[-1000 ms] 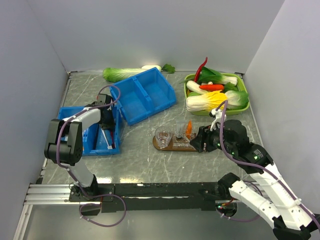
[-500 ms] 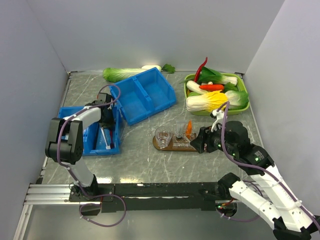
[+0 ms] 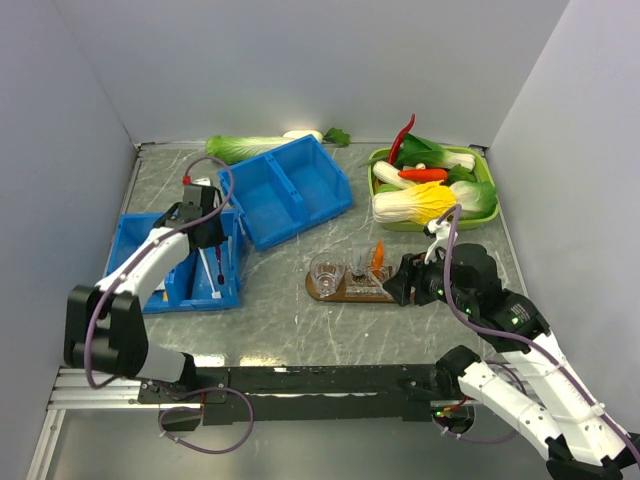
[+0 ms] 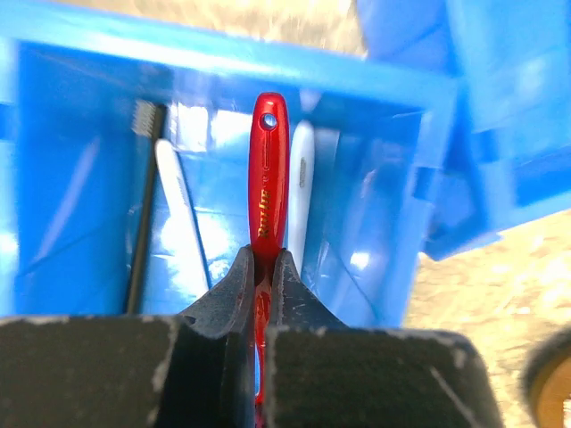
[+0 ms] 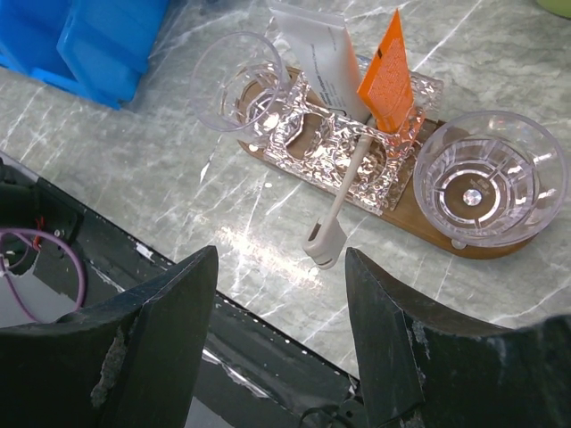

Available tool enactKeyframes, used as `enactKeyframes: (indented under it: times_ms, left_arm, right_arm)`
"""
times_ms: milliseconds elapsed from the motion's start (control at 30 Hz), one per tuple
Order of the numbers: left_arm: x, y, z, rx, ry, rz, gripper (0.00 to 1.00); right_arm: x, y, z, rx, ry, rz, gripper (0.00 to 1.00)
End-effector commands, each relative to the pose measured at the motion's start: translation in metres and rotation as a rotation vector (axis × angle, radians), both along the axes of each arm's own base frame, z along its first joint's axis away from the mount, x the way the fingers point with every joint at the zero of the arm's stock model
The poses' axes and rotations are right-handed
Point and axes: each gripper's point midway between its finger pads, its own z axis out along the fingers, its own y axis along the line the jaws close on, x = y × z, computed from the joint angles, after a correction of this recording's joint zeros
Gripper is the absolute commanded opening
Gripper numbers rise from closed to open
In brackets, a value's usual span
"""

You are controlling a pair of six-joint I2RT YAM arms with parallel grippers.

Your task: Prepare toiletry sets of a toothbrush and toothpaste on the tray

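Left of the tray (image 3: pixel 332 293), over the blue bin (image 3: pixel 150 275), the left claw (image 4: pixel 261 267) is clamped on the red toothbrush (image 4: pixel 269 169). It pinches the brush near one end, with the rest hanging below. So narrow a hold could let the brush pivot, slip free, or catch the bin wall on the way across. Just right of the tray the right claw (image 5: pixel 281 259) hovers with jaws apart and nothing in them; it might crowd the drop-off. A second ago the left claw sat lower in the bin, not quite closed; its arm has since stretched and risen. The right claw has barely shifted.
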Motion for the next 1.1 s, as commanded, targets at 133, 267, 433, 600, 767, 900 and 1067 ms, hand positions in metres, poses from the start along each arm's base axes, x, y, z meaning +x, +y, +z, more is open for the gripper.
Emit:
enactKeyframes:
  times_ms: [133,267,433,600,767,900,1067]
  left_arm:
    - [0.001,0.01,0.052,0.01,-0.21,0.04,0.01]
    - [-0.003,0.005,0.083,-0.023,-0.329,0.016,0.01]
    - [-0.009,-0.004,0.115,-0.064,-0.454,-0.04,0.01]
    - [-0.021,-0.023,0.14,-0.114,-0.545,-0.137,0.01]
    - [-0.042,-0.064,0.172,-0.206,-0.654,-0.249,0.01]
    - [-0.06,-0.109,0.183,-0.256,-0.644,-0.343,0.01]
    - [-0.088,-0.178,0.18,-0.364,-0.59,-0.503,0.01]
  right_arm:
    - [0.017,0.012,0.02,0.054,-0.029,-0.016,0.66]
    - [0.022,0.019,0.029,0.082,-0.042,-0.007,0.67]
    - [0.03,0.035,0.049,0.142,-0.066,0.029,0.68]
    - [0.036,0.047,0.067,0.187,-0.083,0.062,0.73]
    - [0.038,0.053,0.084,0.232,-0.123,0.078,0.75]
    - [0.039,0.058,0.093,0.252,-0.142,0.095,0.75]
    - [0.037,0.07,0.103,0.297,-0.151,0.153,0.76]
